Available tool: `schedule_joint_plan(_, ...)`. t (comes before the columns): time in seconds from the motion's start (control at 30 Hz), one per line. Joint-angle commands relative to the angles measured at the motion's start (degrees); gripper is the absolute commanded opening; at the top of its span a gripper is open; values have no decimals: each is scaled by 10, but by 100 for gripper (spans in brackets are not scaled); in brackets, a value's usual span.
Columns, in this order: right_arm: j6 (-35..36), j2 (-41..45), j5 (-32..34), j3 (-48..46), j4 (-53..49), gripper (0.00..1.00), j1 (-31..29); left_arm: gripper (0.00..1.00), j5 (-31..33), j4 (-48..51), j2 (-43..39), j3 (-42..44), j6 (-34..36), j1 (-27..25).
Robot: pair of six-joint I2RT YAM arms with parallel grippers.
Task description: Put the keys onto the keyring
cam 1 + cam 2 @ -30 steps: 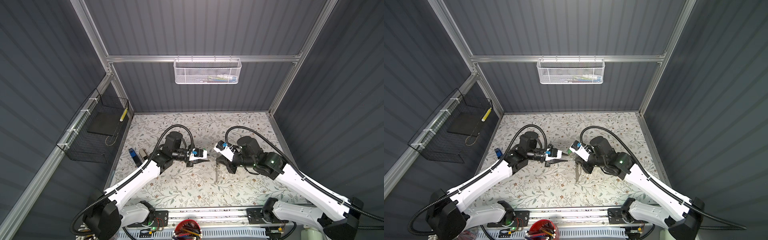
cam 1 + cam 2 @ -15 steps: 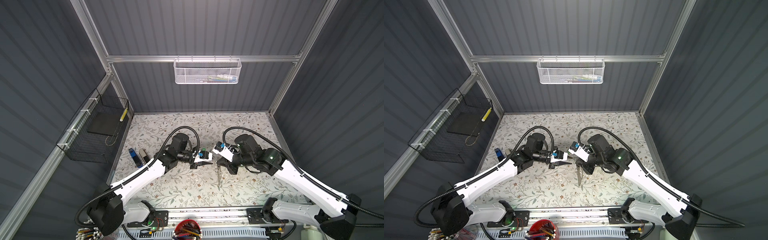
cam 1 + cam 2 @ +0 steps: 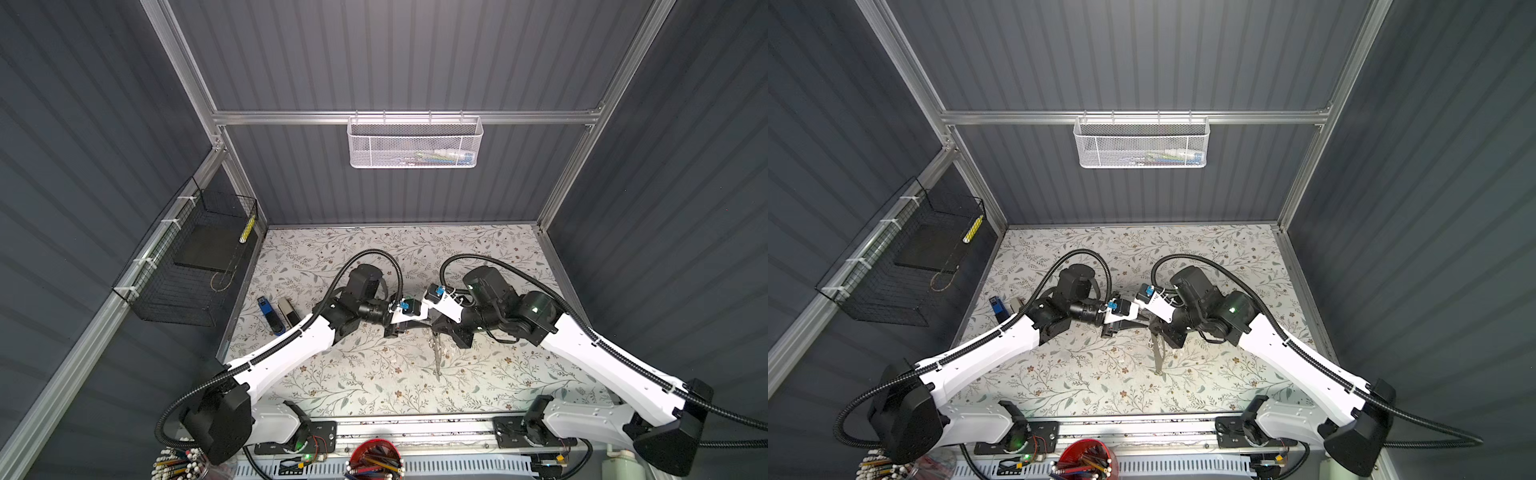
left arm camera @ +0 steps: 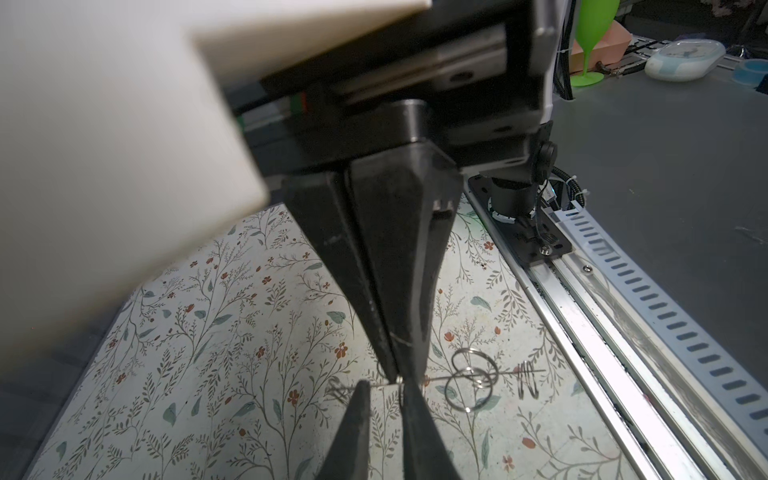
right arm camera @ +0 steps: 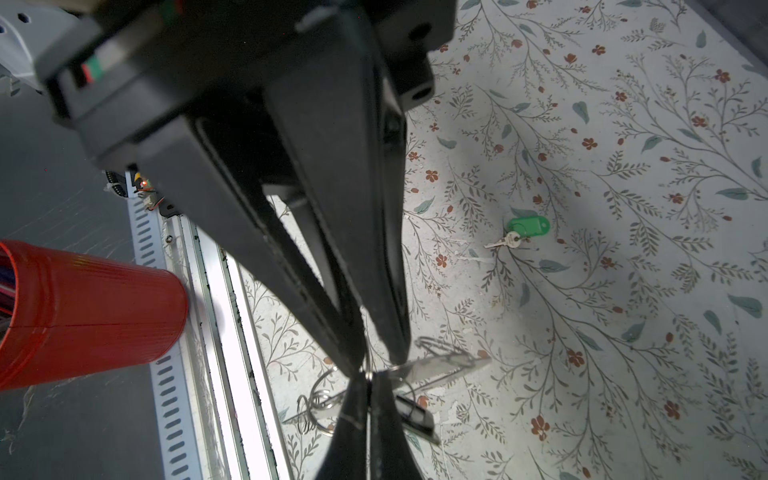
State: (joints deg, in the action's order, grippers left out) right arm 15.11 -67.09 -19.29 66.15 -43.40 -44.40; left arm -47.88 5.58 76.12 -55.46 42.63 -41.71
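**A:** How is the right gripper (image 5: 367, 384)?

**B:** Its jaws are pressed together on the keyring (image 3: 1158, 353), which hangs down from it over the table (image 3: 1100, 374).

**A:** And the left gripper (image 4: 384, 388)?

**B:** It is tip to tip with the right one, jaws a sliver apart at the same spot. I can't tell whether they pinch anything.

**A:** The keys?

**B:** The black-rimmed tag (image 5: 413, 411) dangles just beside the right gripper's fingers. The green-tagged key (image 5: 524, 227) lies flat on the table, well apart from both grippers.

Dim overall, floral mat (image 3: 365, 374) brightest, wide-angle bending at edges, wrist-view foregrounds blurred
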Motion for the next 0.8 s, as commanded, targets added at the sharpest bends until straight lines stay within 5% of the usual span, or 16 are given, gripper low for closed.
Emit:
schedule_joint_plan(0.0,9,6,-6,18,-1,0,1,17,-10,31,11,-20,3,-5)
schedule_joint_plan(0.4,7,10,26,18,12,0,1,16,-6,47,28,-34,-1,-5)
schedule_joint_plan(0.7,11,26,33,-4,57,0,1,0,-31,49,35,-39,-9,-5)
schedule_joint_plan(0.77,13,26,35,-9,62,9,0,0,-36,42,37,-37,-18,-5)
